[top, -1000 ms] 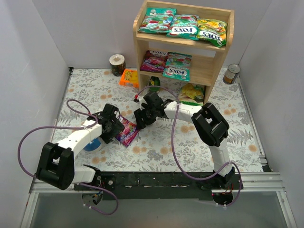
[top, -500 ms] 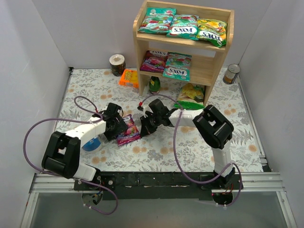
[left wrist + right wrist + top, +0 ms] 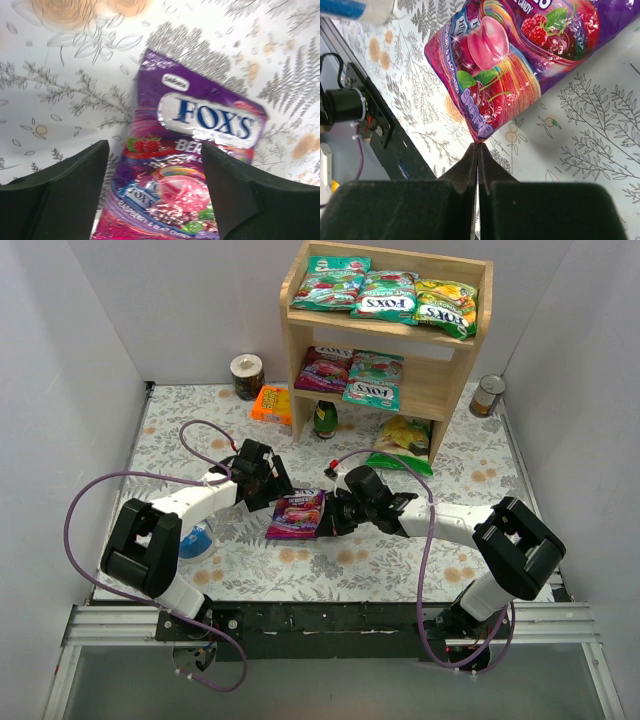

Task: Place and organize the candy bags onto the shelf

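A purple-magenta candy bag [image 3: 297,514] with FOX'S lettering hangs just above the floral table mat between my two arms. My right gripper [image 3: 479,143] is shut on the bag's bottom corner [image 3: 481,131], and the rest of the bag [image 3: 520,55] stretches away from it. My left gripper [image 3: 152,200] stands open at the bag's other end, its fingers wide on either side of the bag [image 3: 200,115]. The wooden shelf [image 3: 482,335] at the back holds three candy bags [image 3: 383,295] on its top tier and two more [image 3: 374,380] on the middle tier.
A green-and-yellow snack bag [image 3: 405,437] and a small bottle [image 3: 325,418] sit at the shelf's foot. An orange packet [image 3: 271,403] and a tin [image 3: 246,375] lie to its left, another tin [image 3: 488,395] to its right. A blue object [image 3: 195,540] lies by the left arm.
The right gripper has shut on the bag's corner, then drawn it to the right. The left gripper has opened wider and followed up and to the right.
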You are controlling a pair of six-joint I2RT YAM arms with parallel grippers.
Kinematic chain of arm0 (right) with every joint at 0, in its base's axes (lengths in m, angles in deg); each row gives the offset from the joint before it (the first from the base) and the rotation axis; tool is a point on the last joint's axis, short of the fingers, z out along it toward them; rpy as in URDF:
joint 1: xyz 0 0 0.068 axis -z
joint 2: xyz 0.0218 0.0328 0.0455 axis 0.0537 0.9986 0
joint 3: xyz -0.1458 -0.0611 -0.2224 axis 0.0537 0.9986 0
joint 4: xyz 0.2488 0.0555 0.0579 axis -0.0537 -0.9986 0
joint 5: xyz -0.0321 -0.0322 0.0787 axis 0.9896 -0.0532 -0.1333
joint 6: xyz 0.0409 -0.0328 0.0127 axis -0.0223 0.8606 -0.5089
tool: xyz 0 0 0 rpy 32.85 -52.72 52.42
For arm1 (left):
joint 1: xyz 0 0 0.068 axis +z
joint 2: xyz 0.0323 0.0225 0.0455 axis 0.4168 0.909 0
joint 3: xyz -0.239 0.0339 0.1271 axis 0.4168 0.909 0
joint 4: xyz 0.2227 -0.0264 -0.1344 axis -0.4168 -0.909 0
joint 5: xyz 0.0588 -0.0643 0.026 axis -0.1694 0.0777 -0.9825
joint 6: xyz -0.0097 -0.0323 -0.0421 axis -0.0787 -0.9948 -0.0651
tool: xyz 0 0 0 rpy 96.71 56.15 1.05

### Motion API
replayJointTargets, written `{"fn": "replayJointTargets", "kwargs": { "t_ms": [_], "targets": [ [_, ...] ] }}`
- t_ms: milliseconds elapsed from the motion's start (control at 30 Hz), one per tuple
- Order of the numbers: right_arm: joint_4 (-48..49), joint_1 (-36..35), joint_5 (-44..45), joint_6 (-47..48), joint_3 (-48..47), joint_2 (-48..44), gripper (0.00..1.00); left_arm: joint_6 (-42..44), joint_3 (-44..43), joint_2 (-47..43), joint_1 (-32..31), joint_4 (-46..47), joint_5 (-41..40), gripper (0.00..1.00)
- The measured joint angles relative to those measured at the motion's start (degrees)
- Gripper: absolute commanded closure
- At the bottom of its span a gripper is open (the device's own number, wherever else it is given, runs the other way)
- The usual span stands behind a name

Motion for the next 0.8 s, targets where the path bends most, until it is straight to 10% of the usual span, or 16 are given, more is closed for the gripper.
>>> {"fn": "replayJointTargets", "kwargs": {
  "t_ms": [233,800],
  "targets": [
    [-1.97,-0.46,4.2,-8.07,-4.13,3.93,0.99,-4.85,-5.2,-2.36,-0.24,-8.46,-5.66,0.02],
    [-1.31,-0.44,2.73,-26.64,-18.01,12.07,0.99,-19.43,5.97,-20.39,-0.83,-11.52,-6.56,0.02]
  ]
}}
